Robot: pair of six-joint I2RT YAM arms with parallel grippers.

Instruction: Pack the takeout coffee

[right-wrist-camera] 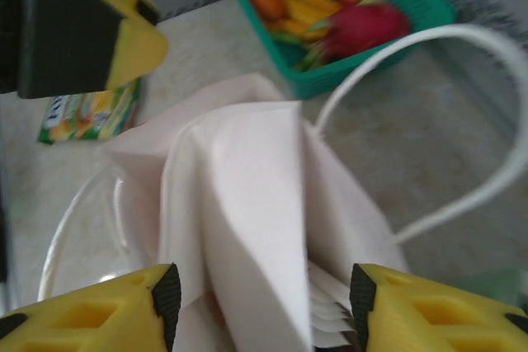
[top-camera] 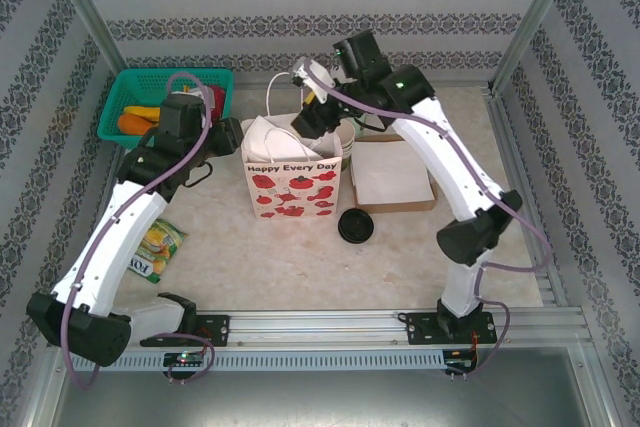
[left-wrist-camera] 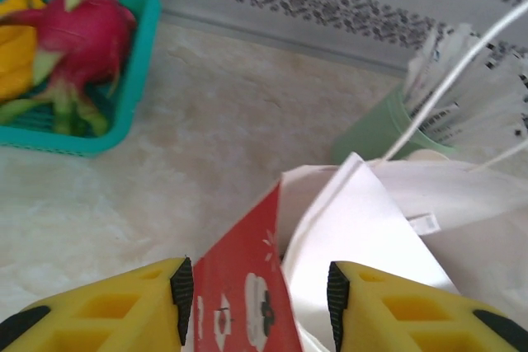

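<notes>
Left wrist: my left gripper (left-wrist-camera: 257, 290) straddled the bag (left-wrist-camera: 355, 220) rim, jaws spread.
My right gripper (right-wrist-camera: 262, 298): spread too.
Risk: the unpinched bag might slump shut.

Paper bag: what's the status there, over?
Left end effector open, right end effector open, both astride paper bag rim. Black lid on table, unpacked.

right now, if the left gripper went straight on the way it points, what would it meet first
The red-and-white paper bag: its upper edge lies between the left gripper's open jaws. Beyond it, probably the green cup of straws.
</notes>
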